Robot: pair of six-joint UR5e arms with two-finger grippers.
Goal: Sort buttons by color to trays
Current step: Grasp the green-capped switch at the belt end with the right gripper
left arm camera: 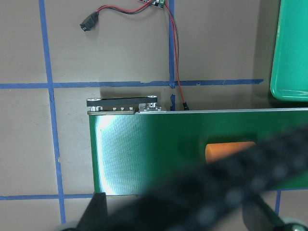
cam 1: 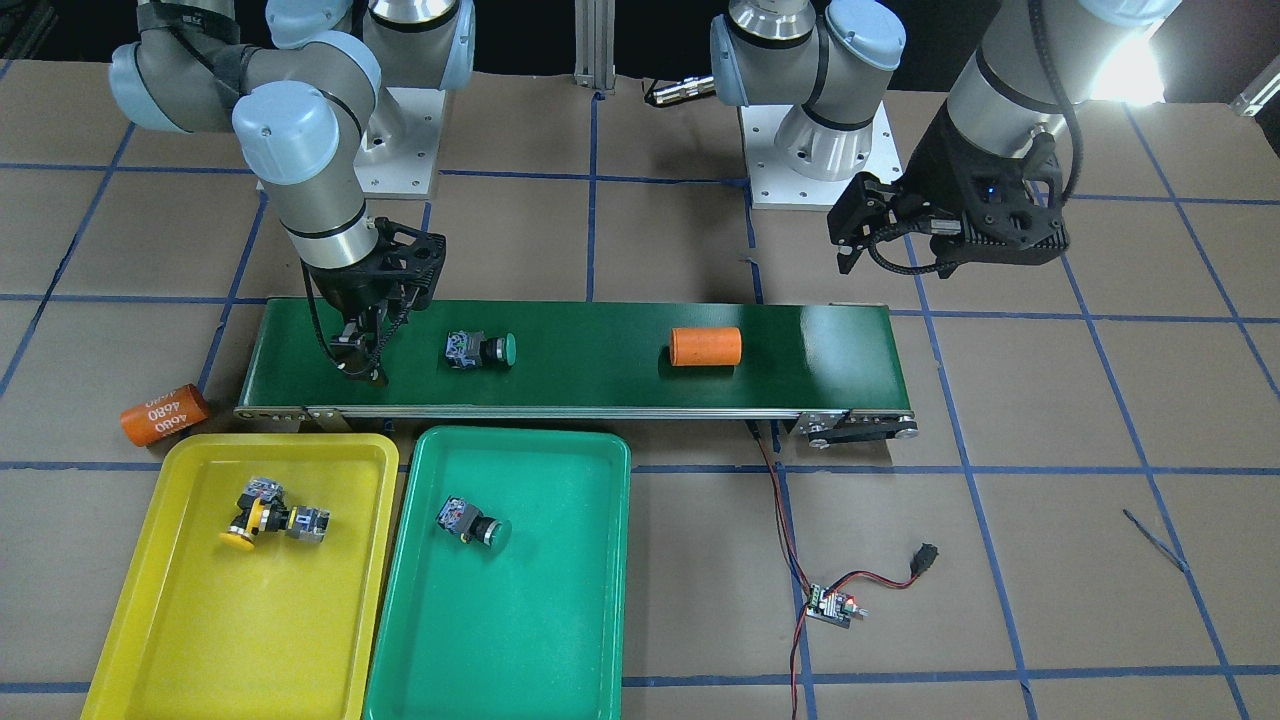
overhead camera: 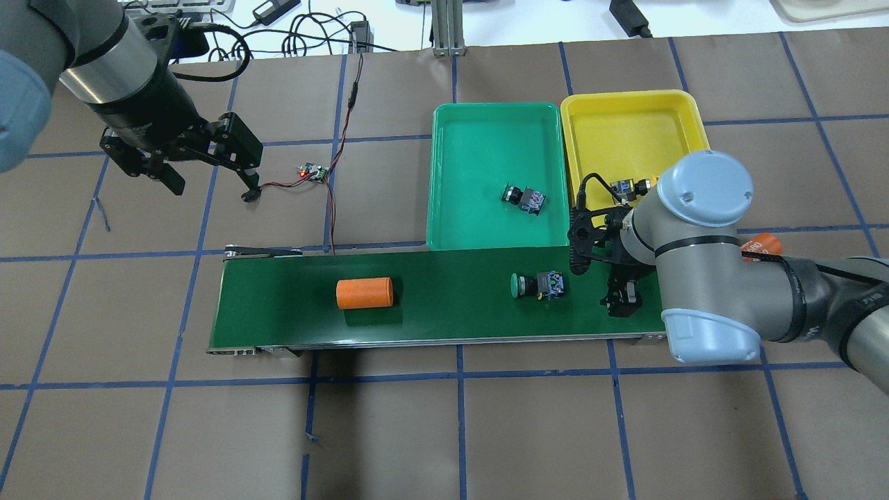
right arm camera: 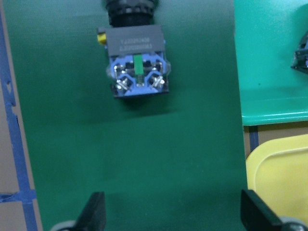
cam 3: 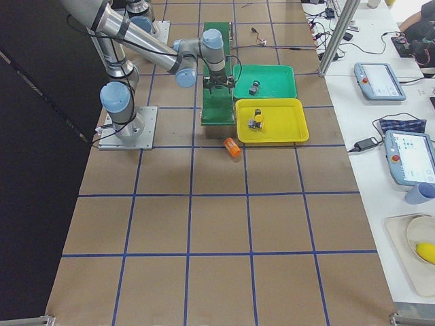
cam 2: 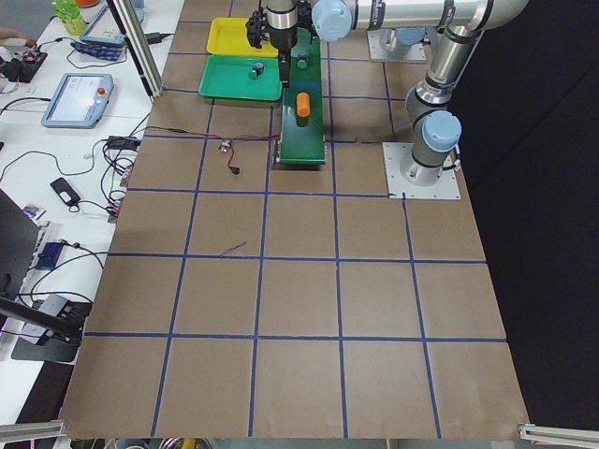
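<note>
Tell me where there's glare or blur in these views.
Left wrist view: a white sheen on the conveyor belt at its end, and a dark shape blurred across the bottom. Front-facing view: a bright flare at top right. Right wrist view: slightly soft.

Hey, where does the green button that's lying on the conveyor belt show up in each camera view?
Front-facing: the green button lies left of centre on the belt.
Overhead: right of centre, on the belt.
Exterior left: tiny, top centre, at the belt's far end.
Exterior right: too small to tell.
Left wrist: not in it.
Right wrist: top centre.
Shared landmark: the green tray beside the belt.
</note>
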